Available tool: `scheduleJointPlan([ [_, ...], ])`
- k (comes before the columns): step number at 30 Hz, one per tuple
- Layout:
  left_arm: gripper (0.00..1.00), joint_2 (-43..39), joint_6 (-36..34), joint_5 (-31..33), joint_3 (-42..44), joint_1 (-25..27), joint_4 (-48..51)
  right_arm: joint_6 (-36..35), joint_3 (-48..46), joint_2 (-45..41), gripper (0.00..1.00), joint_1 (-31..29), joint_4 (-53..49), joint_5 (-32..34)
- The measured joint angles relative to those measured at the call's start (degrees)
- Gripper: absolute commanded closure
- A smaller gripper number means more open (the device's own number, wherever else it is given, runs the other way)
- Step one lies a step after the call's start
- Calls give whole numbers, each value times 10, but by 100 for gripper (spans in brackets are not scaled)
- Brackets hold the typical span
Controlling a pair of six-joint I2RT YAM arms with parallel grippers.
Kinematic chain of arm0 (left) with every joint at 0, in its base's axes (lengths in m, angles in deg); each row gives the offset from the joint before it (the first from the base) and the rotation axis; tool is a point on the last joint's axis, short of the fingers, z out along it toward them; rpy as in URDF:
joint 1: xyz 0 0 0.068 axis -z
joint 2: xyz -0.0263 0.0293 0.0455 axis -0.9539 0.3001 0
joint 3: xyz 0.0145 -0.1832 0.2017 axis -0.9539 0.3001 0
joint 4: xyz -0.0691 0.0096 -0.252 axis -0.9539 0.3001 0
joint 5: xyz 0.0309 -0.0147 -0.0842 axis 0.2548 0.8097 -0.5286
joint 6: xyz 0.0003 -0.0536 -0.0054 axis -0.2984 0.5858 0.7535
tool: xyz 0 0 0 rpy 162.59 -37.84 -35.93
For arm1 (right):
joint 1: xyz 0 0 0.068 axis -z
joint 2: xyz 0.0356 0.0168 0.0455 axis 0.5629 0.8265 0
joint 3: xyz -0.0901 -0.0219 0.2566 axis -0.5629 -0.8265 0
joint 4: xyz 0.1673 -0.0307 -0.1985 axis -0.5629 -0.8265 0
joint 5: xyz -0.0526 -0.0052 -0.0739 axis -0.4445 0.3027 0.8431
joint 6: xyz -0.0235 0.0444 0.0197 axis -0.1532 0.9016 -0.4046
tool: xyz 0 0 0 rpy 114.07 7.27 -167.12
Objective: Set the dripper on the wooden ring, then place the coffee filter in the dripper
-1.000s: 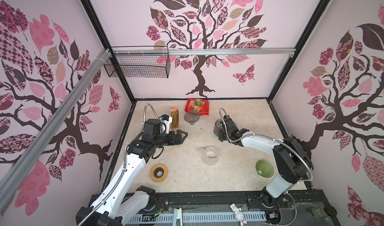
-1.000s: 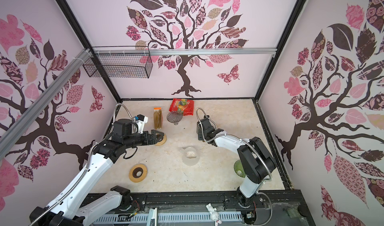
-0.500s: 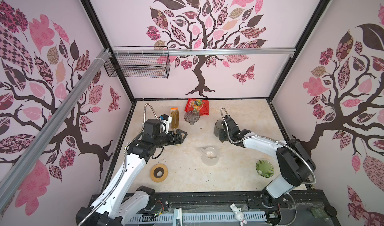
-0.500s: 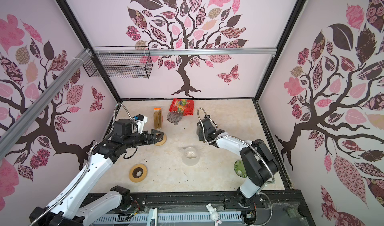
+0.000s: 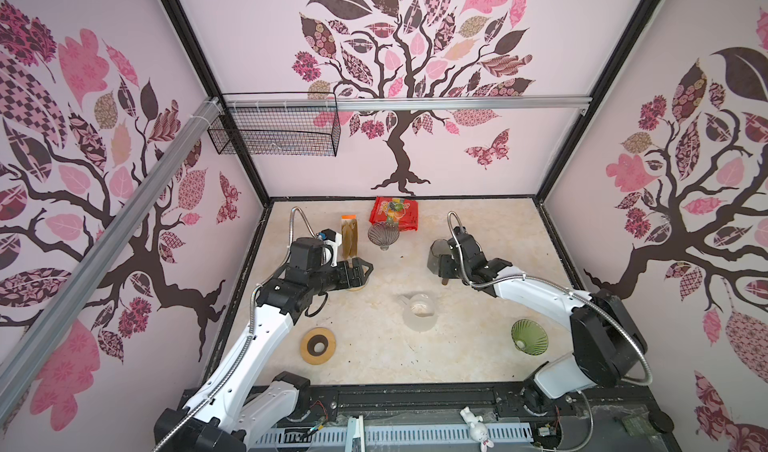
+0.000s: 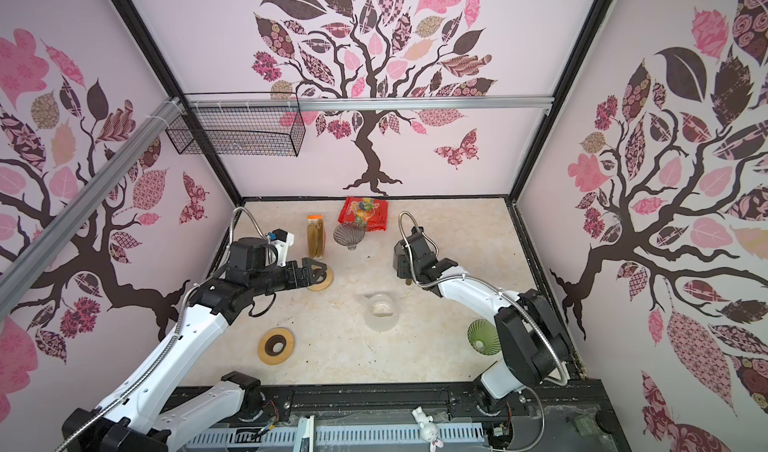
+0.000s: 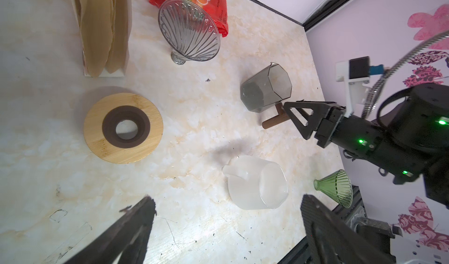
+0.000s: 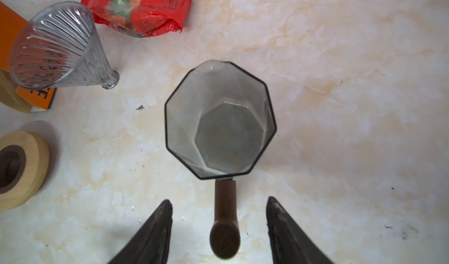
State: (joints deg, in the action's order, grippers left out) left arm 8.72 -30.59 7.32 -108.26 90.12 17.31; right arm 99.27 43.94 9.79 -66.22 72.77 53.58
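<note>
Brown paper coffee filters (image 5: 349, 238) stand in a narrow box with an orange end (image 7: 102, 27) at the back. A clear ribbed glass dripper (image 5: 383, 234) leans tilted beside the box (image 8: 56, 46). A green ribbed dripper (image 5: 529, 336) lies near the right arm's base. My left gripper (image 5: 361, 270) hangs open above a wooden ring, holding nothing (image 7: 227, 198). My right gripper (image 8: 218, 202) is open, its fingers on either side of the brown handle (image 8: 224, 216) of a grey octagonal glass pitcher (image 8: 221, 119) without touching it.
A frosted white jug (image 5: 419, 308) stands mid-table. One wooden ring with a dark centre (image 5: 318, 346) lies front left, another (image 7: 123, 128) under the left gripper. A red snack bag (image 5: 395, 213) lies at the back wall. A wire basket (image 5: 274, 125) hangs high on the rail.
My right gripper has opened and let go of the pitcher's handle; the pitcher stands on the table. The left arm has not moved.
</note>
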Motion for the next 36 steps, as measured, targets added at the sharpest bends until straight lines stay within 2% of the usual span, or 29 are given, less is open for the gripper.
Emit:
scheduleJointPlan([
  [4,3,2,20,25,12,0,-2,2,0,-36,21,0,-6,-6],
  [9,3,-14,76,49,53,-12,-31,10,-11,-99,0,0,-13,-31],
  [12,3,-48,129,51,118,-43,-78,12,-30,-142,0,0,-13,-54],
  [15,5,-76,195,42,186,-99,-127,14,-56,-191,0,0,-11,-77],
  [20,16,-46,285,16,255,-167,-221,16,-68,-242,0,0,-13,-106],
  [29,31,108,372,-19,280,-176,-401,15,-85,-279,0,0,-14,-127],
  [36,36,206,400,-19,285,-161,-508,15,-101,-295,0,0,-20,-137],
])
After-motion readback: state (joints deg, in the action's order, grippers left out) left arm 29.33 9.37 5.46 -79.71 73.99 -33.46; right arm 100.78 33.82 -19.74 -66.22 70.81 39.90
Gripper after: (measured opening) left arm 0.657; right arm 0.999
